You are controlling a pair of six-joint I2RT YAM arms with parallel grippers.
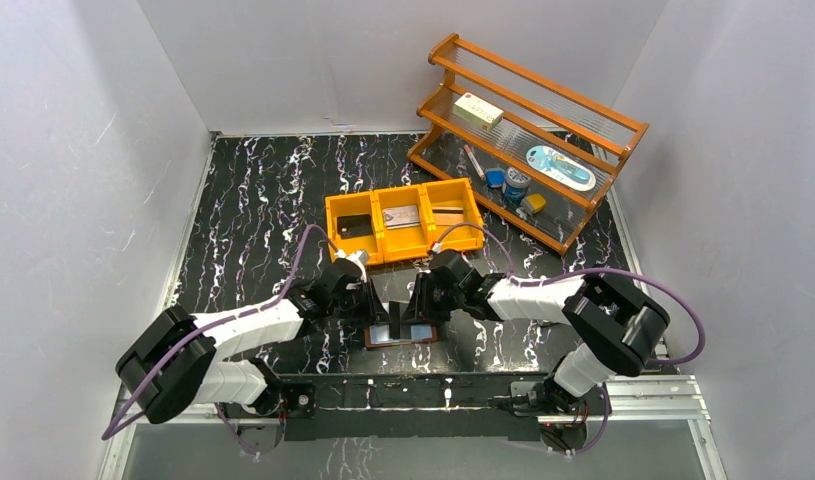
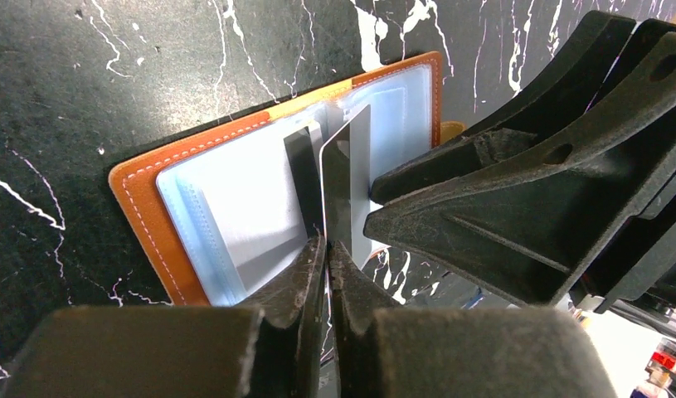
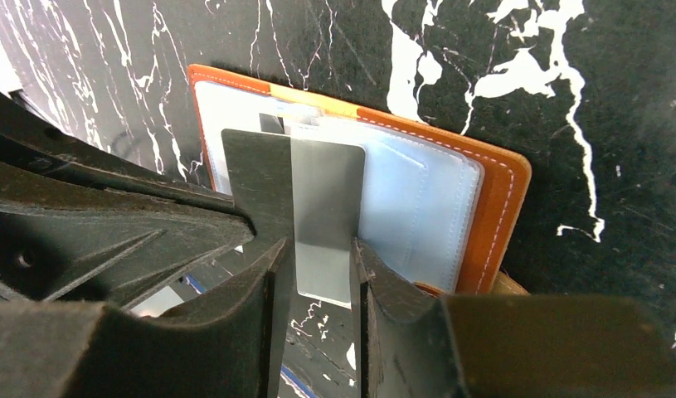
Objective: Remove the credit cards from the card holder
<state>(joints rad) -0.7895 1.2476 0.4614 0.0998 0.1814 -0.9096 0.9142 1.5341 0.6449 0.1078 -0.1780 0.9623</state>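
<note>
One silver credit card is pinched in the left tool; pull straight toward that tool, card holder kept flat.

Card holder lies open on black marble table, clear sleeves up. Over its middle, 1 silvery-grey card stands on edge w/ a dark band along its L side, pinched btwn the left gripper fingers. Right gripper reaches in from holder's R, tips touching card.
</note>
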